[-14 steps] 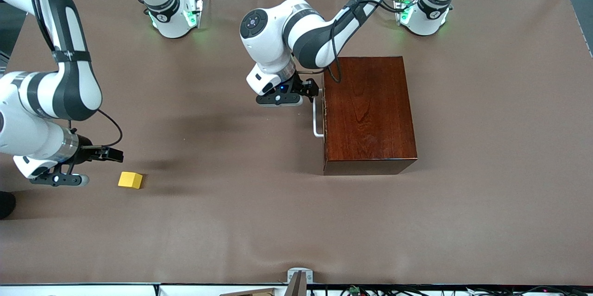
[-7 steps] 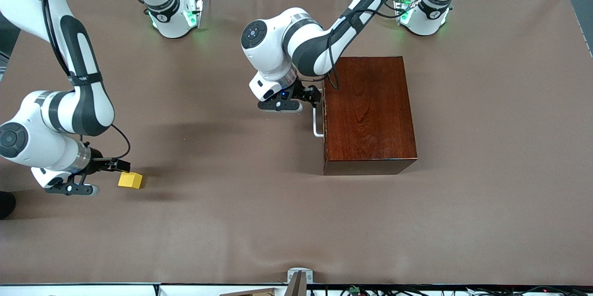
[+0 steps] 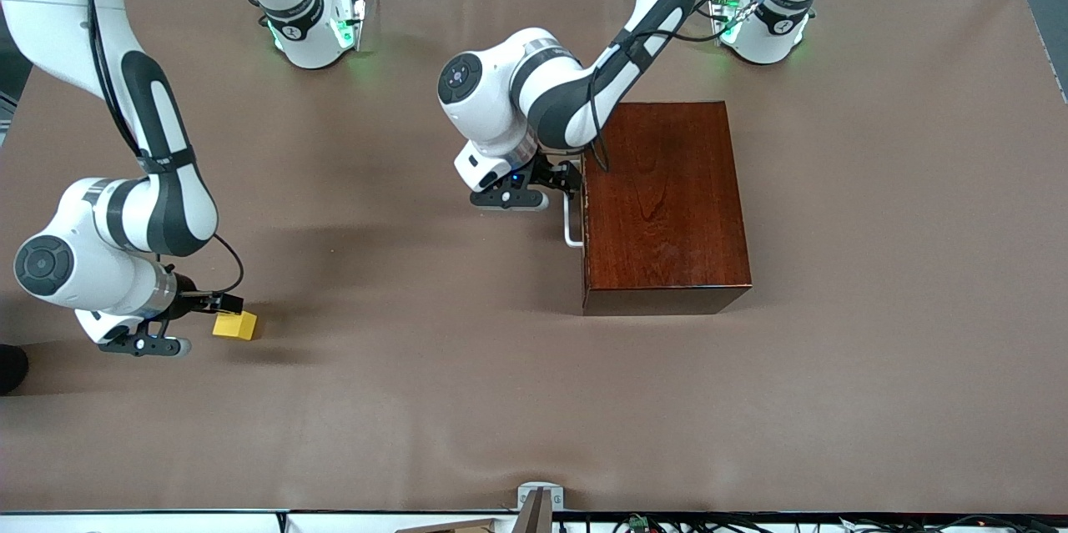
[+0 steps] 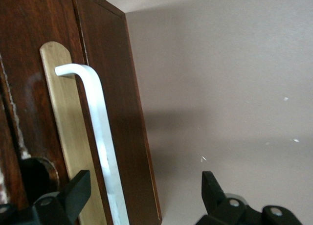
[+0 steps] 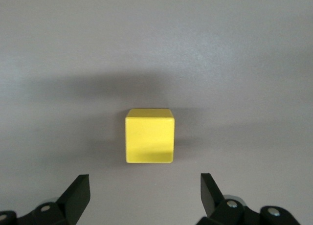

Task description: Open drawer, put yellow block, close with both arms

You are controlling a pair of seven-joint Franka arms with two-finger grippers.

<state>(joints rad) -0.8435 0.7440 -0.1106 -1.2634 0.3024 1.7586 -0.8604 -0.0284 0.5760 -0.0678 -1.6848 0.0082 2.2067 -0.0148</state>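
The wooden box (image 3: 665, 206) stands on the brown worktop (image 3: 876, 308) toward the left arm's end, glossy reddish-brown, with its drawer (image 4: 73, 137) fully shut in the face that looks toward the right arm's end. A white loop handle (image 3: 571, 220) projects from that face; in the left wrist view it is mounted on a pale brass-coloured plate (image 4: 66, 137).

The left gripper (image 3: 564, 176) is low in front of the drawer, at the end of the handle farther from the front camera. Its fingers stand apart, one on either side of the handle bar, and hold nothing; whether either finger touches the bar cannot be told.

The yellow block (image 3: 234, 324) lies on the bare worktop toward the right arm's end, well apart from the box and nearer to the front camera than the box's drawer face. It sits flat, one face up.

The right gripper (image 3: 224, 304) is still well above the worktop, coming down over the block. Its fingers (image 5: 78, 193) are spread wide and empty. In the right wrist view the block (image 5: 149, 135) is centred ahead of the gap between the fingertips and clear of both.
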